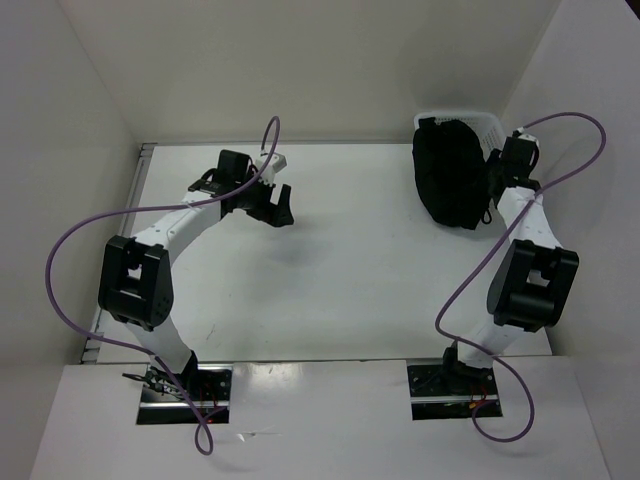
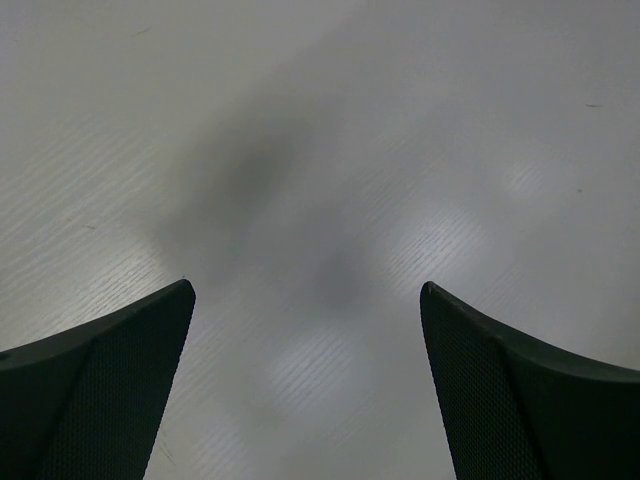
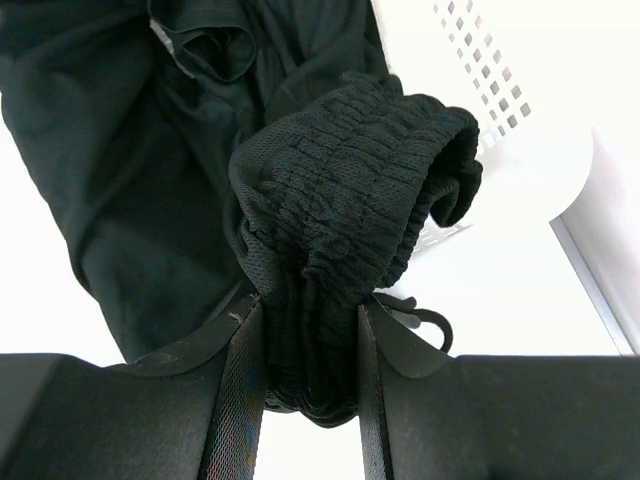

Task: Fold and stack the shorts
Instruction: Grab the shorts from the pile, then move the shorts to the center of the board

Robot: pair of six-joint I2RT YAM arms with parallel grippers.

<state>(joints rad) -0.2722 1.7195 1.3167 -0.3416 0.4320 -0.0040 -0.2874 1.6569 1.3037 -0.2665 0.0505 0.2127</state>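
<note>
**Shorts [image 1: 455, 185] heaped at the far right of the table, waistband pinched by the right arm**

Left gripper [image 1: 274, 205] hangs over the bare white table [image 1: 350, 290], left of centre, jaws spread wide with nothing between them. To the right, the black shorts lie in a crumpled heap near the far right corner, their far end overlapping the white mesh basket [image 1: 488, 124]. Right gripper [image 3: 310, 320], just beside the heap, pinches a gathered fold of the elastic waistband between its fingers [image 3: 235, 400]. A drawstring [image 3: 425, 318] loops out below the fold.
</note>
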